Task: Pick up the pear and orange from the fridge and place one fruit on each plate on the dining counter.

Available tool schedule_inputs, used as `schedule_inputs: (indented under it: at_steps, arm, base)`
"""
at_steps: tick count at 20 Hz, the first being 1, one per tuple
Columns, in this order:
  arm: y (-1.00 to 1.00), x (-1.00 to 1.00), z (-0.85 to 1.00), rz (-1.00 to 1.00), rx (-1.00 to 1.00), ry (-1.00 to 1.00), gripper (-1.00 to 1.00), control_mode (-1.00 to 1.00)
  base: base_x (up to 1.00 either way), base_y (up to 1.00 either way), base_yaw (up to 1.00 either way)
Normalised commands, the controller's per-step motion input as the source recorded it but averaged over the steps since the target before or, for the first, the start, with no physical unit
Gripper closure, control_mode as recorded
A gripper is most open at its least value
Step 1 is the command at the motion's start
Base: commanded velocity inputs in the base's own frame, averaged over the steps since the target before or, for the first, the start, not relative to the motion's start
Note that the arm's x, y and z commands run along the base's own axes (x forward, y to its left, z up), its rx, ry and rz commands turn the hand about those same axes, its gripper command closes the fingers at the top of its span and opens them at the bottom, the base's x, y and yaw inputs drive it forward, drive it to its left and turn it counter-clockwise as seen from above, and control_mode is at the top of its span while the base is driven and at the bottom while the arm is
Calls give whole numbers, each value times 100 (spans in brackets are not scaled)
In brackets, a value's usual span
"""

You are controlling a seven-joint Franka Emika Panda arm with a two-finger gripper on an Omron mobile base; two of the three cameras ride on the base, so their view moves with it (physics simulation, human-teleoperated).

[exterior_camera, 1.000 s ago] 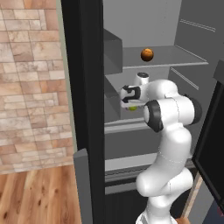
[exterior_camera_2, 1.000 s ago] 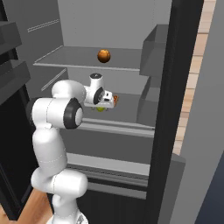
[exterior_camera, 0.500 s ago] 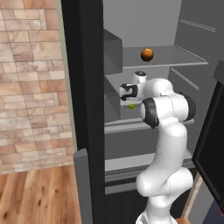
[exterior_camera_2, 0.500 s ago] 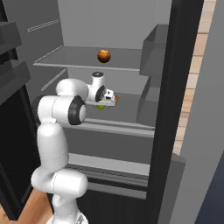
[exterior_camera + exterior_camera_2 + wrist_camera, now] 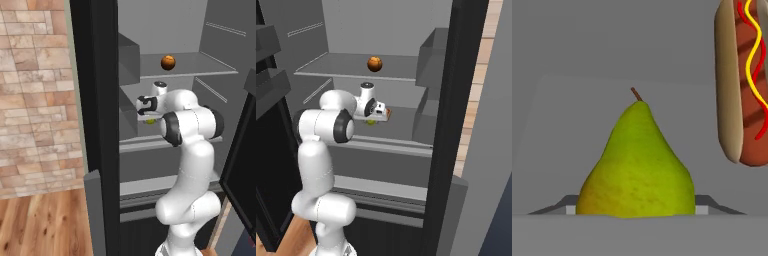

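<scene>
The yellow-green pear point(image 5: 637, 165) lies on its side on the middle shelf of the open fridge point(image 5: 97, 100). My gripper point(image 5: 636, 209) is around its base, and the two fingertips point(image 5: 568, 208) press against its sides. From the base cameras, the pear point(image 5: 150, 120) point(image 5: 371, 121) peeks out under the hand, and the gripper point(image 5: 148, 118) point(image 5: 373, 119) reaches into the fridge point(image 5: 461, 100). The orange point(image 5: 168, 62) point(image 5: 374, 63) rests alone on the shelf above. The plates and the dining counter are out of view.
A hot dog point(image 5: 744, 80) point(image 5: 389, 114) lies on the same shelf just right of the pear. Grey door bins point(image 5: 428, 100) jut in at the fridge's side. A brick wall point(image 5: 35, 100) and wood floor lie left of the black door.
The hand has barely moved and is still at the pear. The orange has not moved.
</scene>
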Motion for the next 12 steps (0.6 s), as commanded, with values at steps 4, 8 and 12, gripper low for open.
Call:
schedule_inputs:
  at_steps: [4, 8, 12]
  arm:
    - [5, -82, 7, 1, 0, -12, 100, -100]
    - [1, -100, 44, 0, 0, -11, 100, -100]
    - [0, -100, 65, 0, 0, -8, 100, -100]
  base:
    - [0, 0, 0]
    - [0, 0, 0]
    - [0, 0, 0]
